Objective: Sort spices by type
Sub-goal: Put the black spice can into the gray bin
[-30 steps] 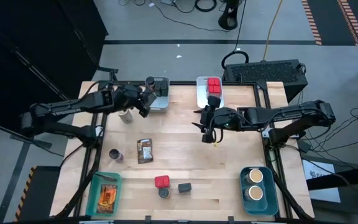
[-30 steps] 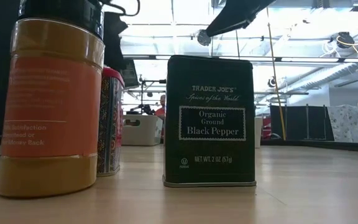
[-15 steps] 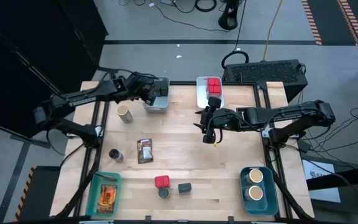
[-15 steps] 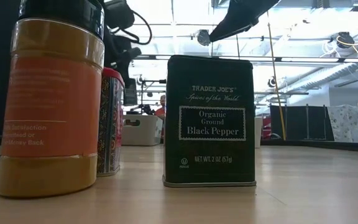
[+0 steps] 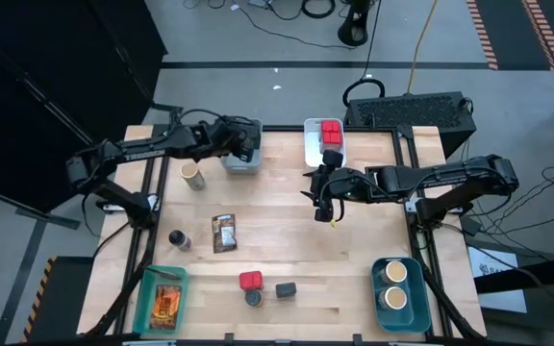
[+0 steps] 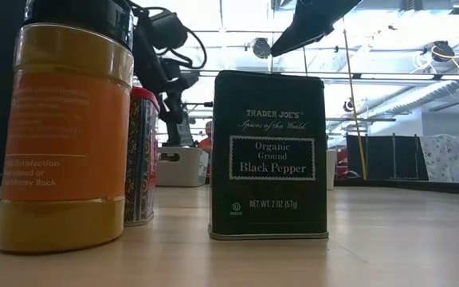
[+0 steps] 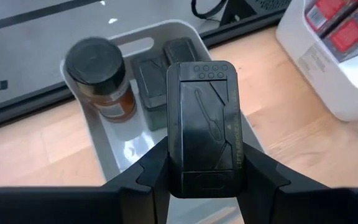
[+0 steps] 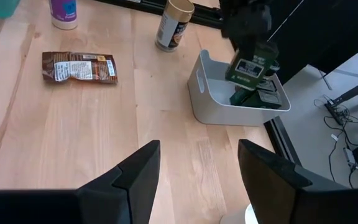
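My left gripper (image 5: 242, 144) hangs over the grey bin (image 5: 229, 161) at the table's far edge, shut on a dark rectangular spice tin (image 7: 201, 118). That tin (image 8: 249, 67) also shows in the right wrist view, above the bin. A dark-lidded jar (image 7: 95, 68) and two dark tins (image 7: 151, 84) stand in the bin. My right gripper (image 5: 323, 207) hovers open over the table's middle right, holding nothing. A red tin (image 5: 250, 281), a dark jar (image 5: 254, 298) and a dark tin (image 5: 286, 289) stand near the front edge. My left gripper pinches the tin's two long sides (image 7: 174, 163) between its two fingers, at the end of the lid opposite the shaker holes (image 7: 207, 70). The fingers come from above, slanting down. The tin hangs below them, lid up, clear of the bin.
A white bin (image 5: 312, 149) with red tins sits at the far edge. A tan-topped jar (image 5: 192, 175), a brown packet (image 5: 224, 233) and a small jar (image 5: 176, 239) are on the left. A teal bin (image 5: 146, 312) and a blue bin (image 5: 377, 286) are at the front corners.
My left gripper has carried the dark tin toward the table's right and far edge, from above the tan-topped jar to over the grey bin, sinking a little and rolling its wrist. The tan-topped jar now stands uncovered.
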